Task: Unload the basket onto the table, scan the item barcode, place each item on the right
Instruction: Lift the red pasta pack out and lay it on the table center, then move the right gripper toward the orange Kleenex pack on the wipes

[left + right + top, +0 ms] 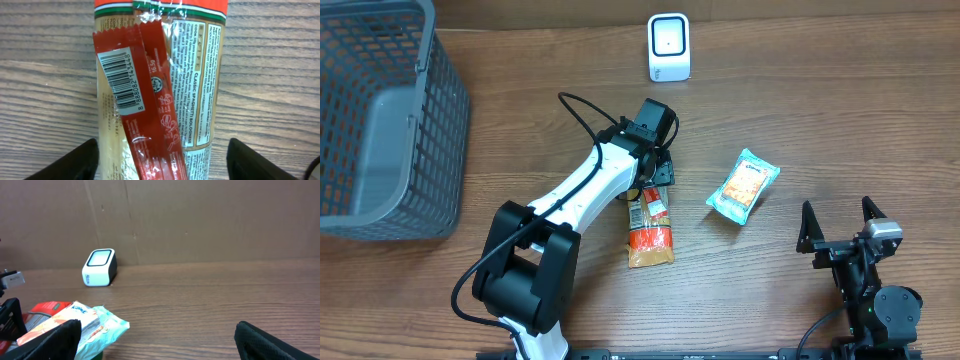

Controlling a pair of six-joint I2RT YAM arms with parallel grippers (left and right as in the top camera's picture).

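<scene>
Between your left jaws, which stand wide open, lies the pack [160, 75] of spaghetti, flat on the surface [270, 75]. The two dark fingertips [75, 162] sit on either side of its lower end. One is clear of the wrapper and the other is just beside its edge, so nothing is gripped. A red sachet [150, 130] runs slantwise across the pack's upper face. The barcode [117, 80] on that sachet faces straight up at the wrist camera, sharp enough to read.

From overhead you see the left arm [580, 190] reaching out over the pack's far end, with the orange near end showing below it. To the right of the pack, near but not touching, lies a pale blue pouch [743, 186], tilted. The scanner [669, 47] stands upright well beyond both, towards the far edge, with its window facing your side. A grey basket [445, 120] sits at the far left.

Your right jaws are spread fully and hold nothing, their fingers [280, 340] held well above the near right of the surface, well apart from the pouch. That wrist camera looks across the pouch towards the scanner.
</scene>
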